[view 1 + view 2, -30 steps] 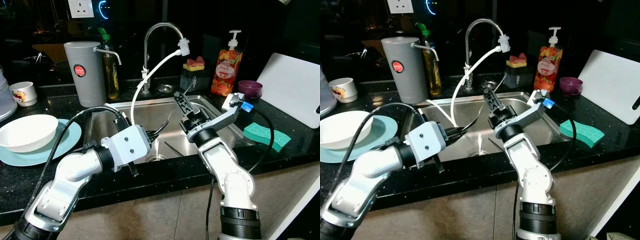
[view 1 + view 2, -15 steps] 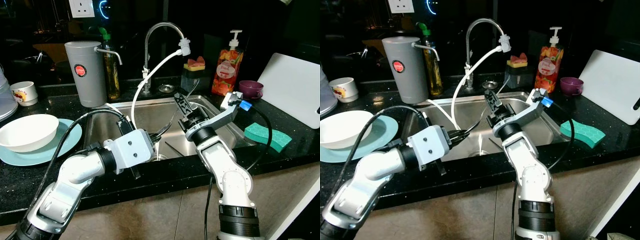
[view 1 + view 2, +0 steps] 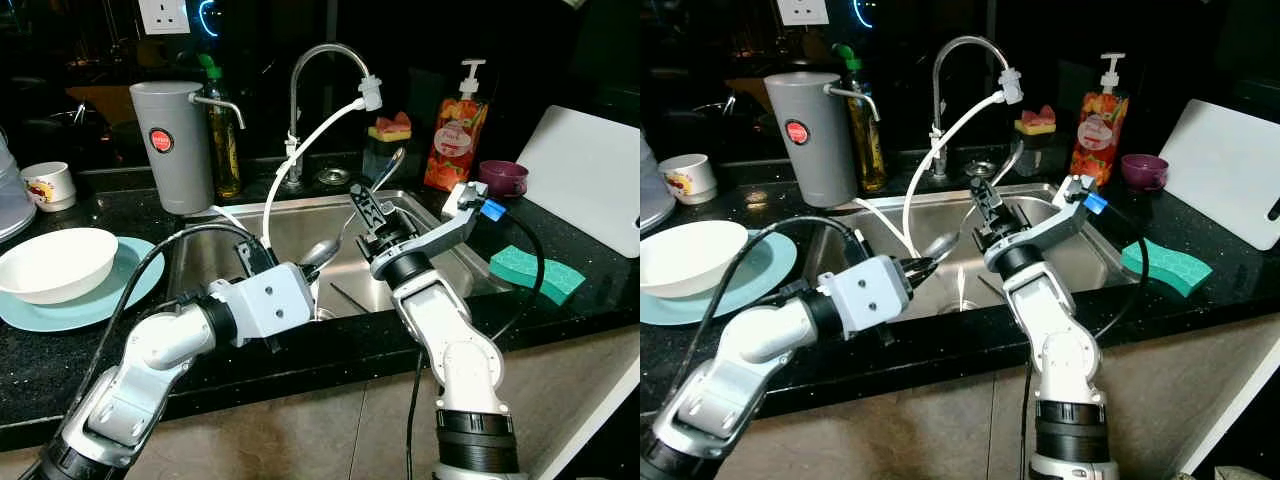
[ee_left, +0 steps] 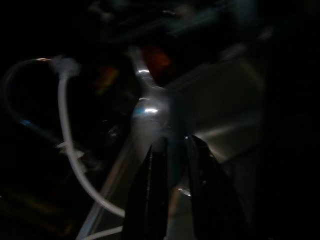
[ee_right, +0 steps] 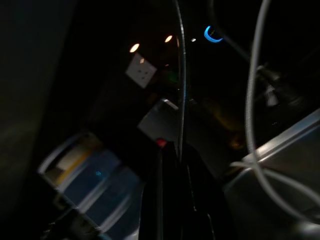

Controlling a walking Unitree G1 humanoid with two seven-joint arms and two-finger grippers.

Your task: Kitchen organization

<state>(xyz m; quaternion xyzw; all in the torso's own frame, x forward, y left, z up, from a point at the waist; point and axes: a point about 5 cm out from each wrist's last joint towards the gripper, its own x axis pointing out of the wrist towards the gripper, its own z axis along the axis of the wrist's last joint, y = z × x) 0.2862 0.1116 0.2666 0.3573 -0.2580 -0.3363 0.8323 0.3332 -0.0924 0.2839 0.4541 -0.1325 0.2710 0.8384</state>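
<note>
A metal spoon hangs over the steel sink, its bowl low and its thin handle slanting up toward the back right. My left gripper is shut on the tip of the spoon's bowl, which glints in the left wrist view just past the left gripper. My right gripper points upward over the middle of the sink and is shut on the handle. In the dark right wrist view the handle runs as a thin bright line out from between the fingers.
A curved faucet with a white hose stands behind the sink. On the left are a grey canister, an oil bottle, a white bowl on a blue plate and a cup. A soap bottle, purple cup, green sponge and white board sit right.
My left gripper has stayed nearly in place. The spoon's bowl now shows, and the handle reaches higher past the right gripper.
</note>
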